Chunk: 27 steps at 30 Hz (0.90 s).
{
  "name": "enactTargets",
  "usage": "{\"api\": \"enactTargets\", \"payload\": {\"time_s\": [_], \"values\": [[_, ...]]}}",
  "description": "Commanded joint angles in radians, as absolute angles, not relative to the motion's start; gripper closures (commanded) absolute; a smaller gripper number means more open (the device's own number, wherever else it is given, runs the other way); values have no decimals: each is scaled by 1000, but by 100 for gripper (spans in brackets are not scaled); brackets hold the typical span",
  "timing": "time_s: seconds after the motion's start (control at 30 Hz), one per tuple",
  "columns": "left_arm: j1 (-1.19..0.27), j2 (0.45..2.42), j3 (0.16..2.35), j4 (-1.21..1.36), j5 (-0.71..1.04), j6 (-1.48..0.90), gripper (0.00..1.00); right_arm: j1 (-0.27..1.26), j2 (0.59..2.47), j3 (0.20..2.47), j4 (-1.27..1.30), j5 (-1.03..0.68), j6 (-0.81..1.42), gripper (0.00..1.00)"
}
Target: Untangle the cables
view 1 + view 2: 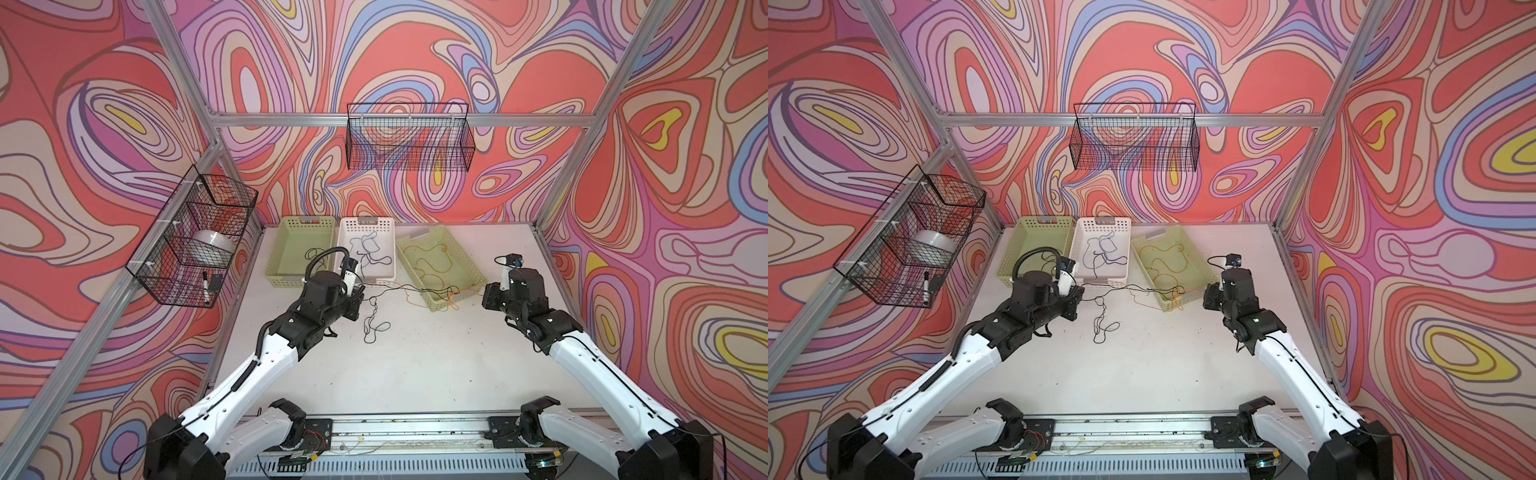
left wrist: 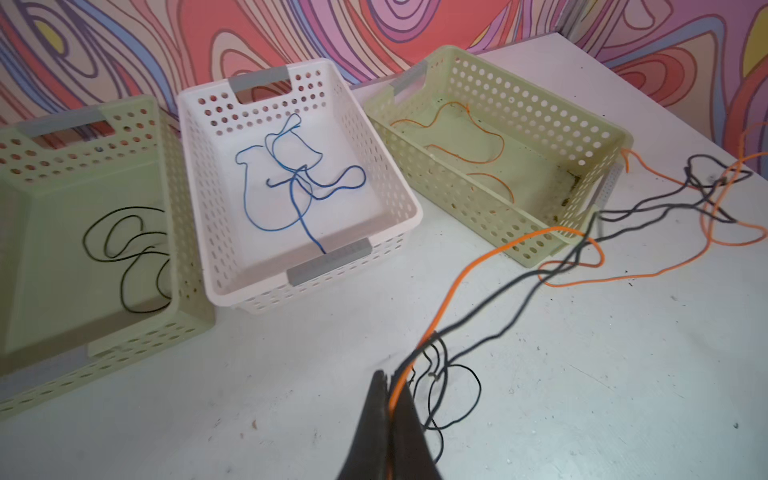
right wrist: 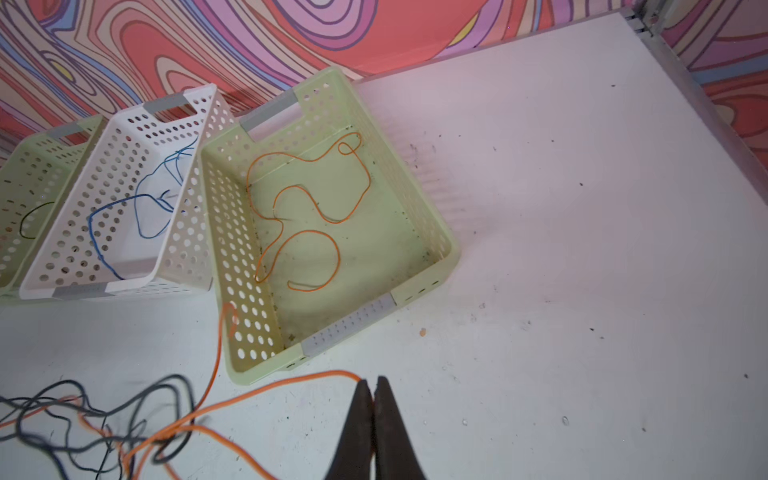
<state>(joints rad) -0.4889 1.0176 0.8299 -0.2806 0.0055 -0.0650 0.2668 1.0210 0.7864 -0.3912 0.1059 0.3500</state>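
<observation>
A tangle of orange and dark cables [image 1: 432, 289] hangs stretched between my two grippers, in front of the baskets. My left gripper [image 2: 390, 384] is shut on an orange cable [image 2: 446, 306], with dark strands [image 2: 479, 390] looping beside its fingertips and down onto the table [image 1: 374, 328]. My right gripper [image 3: 372, 384] is shut on the other orange end [image 3: 291, 382], near the right green basket's corner. A blue cable [image 2: 291, 183] lies in the white basket [image 2: 399, 232]. An orange one [image 3: 307, 208] lies in the right green basket [image 3: 449, 249], a dark one [image 2: 133, 249] in the left green basket [image 2: 183, 291].
Three perforated baskets stand in a row at the back of the white table [image 1: 415, 374]. A black wire basket [image 1: 191, 245] on the left wall holds a white roll and a marker. Another wire basket [image 1: 409, 137] hangs on the back wall.
</observation>
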Motion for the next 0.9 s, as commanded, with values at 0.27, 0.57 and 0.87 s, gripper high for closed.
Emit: {"api": "enactTargets", "payload": {"time_s": [0.27,0.57,0.87], "values": [[-239,904,943,-503,-70,25,100,167,943,778,-552,156,330,100],[-230,915,1020,-520,-39,87,100,166,909,745,-619,173,346,100],[-232,905,1016,-494,348,66,100,168,860,666,-428,-205,311,100]]}}
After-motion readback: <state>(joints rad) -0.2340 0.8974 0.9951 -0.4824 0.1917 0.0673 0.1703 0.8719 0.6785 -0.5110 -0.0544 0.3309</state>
